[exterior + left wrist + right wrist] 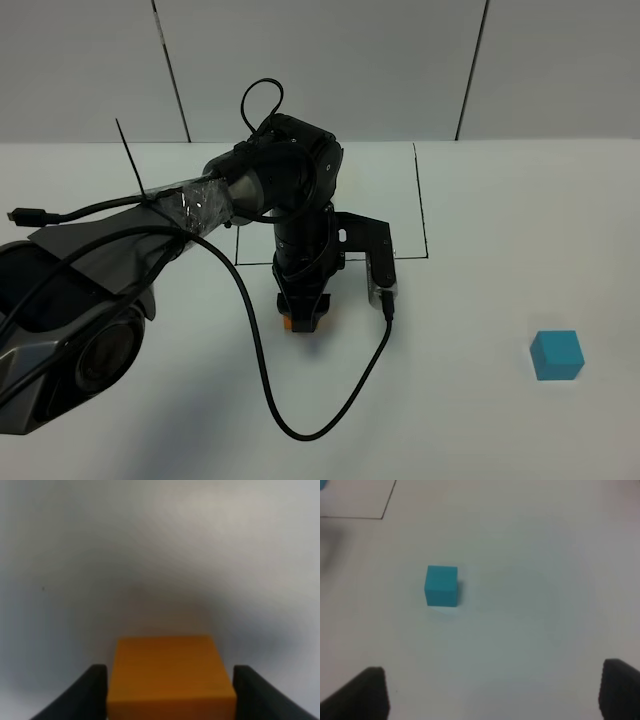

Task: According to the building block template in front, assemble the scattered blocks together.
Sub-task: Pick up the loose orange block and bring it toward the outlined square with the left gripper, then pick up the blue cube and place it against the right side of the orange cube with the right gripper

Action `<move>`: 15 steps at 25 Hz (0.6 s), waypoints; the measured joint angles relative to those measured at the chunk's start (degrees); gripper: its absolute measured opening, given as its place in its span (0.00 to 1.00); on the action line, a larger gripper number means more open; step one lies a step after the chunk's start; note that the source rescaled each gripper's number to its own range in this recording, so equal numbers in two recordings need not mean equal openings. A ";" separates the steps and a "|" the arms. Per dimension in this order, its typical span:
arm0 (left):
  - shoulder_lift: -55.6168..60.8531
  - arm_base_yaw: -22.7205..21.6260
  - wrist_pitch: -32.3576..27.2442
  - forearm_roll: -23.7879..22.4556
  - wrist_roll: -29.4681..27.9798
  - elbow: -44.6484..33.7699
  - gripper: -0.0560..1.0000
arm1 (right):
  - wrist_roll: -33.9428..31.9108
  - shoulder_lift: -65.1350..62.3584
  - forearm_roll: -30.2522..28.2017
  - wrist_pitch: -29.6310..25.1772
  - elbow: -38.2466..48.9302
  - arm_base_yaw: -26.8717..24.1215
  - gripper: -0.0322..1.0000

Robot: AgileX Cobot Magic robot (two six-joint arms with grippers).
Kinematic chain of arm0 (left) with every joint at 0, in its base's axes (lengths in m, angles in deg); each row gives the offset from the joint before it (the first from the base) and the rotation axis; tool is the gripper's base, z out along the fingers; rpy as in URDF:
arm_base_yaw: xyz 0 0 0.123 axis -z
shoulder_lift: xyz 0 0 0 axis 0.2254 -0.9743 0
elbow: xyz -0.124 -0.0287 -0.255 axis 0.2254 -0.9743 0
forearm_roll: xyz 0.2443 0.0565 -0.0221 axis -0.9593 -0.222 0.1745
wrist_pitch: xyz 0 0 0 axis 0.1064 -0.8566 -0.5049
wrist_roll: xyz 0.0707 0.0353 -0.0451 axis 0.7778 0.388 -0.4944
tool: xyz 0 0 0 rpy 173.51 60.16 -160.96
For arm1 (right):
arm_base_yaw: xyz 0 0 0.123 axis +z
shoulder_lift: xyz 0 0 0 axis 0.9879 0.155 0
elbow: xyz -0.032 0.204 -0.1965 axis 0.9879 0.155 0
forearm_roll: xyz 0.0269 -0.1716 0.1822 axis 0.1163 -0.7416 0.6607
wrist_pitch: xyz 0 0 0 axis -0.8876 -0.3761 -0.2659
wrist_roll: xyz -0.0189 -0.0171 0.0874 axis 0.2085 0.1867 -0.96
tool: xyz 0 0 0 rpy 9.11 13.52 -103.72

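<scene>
A: Which step is judged to be in hand?

B: The orange cube (170,680) is being handled. It is seen between the fingers (95,692) of the left gripper (170,669), which stand right at its two sides. Whether it is clamped or merely flanked cannot be told. It appears to rest on the table (480,430), just on the near side of the marked square (421,200).

A: And the other pieces?

B: The blue cube (556,355) is found well apart from the marked square, off to its right and nearer in the high view, untouched. The right gripper (495,670) is pointed toward it from some way off, spread wide, with nothing in it. Only a sliver of the template's blue part is seen, inside the marked square; the rest may be hidden behind the left arm (200,200).

A: What is called for next?

B: Probably the blue cube must be grasped squarely and brought flush against the orange one. The side to be matched cannot be confirmed while the template is mostly hidden.
</scene>
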 joint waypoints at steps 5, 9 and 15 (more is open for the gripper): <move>0.63 0.00 0.00 0.00 -2.00 0.00 0.91 | 0.00 0.00 0.00 0.00 0.00 0.00 0.74; 4.51 -0.05 0.00 0.00 -3.63 0.00 1.00 | 0.00 0.00 0.00 0.00 0.00 0.00 0.74; 10.57 -0.36 -0.05 -0.60 -13.31 0.06 1.00 | 0.00 0.00 0.00 0.00 0.00 0.00 0.74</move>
